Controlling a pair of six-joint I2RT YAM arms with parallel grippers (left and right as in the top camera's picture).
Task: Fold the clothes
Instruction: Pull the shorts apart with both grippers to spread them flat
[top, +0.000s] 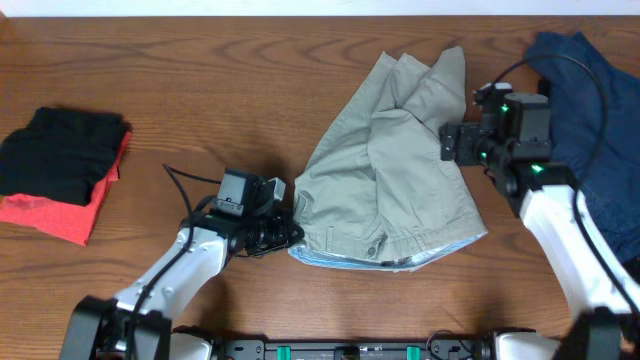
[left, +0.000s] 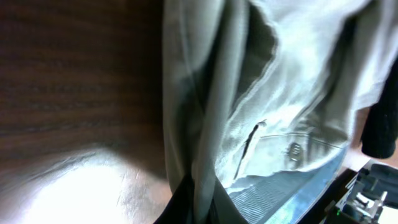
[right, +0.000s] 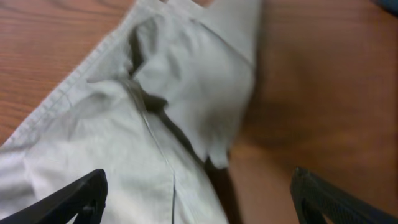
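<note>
Khaki shorts (top: 390, 170) lie rumpled; my left gripper (top: 285, 233) pinches their seven-o'clock corner, right gripper (right: 199, 183) hangs spread at two o'clock. One-sided pull may skew them.

shorts (left: 261, 93) blurred, blue garment (top: 590, 90) cropped

Khaki-grey shorts (top: 400, 170) lie rumpled mid-table (top: 200, 80) — wide legs bunched and overlapping toward the far edge; waistband nearest, pale blue lining (top: 340, 260) peeking out underneath — creased throughout.
</note>
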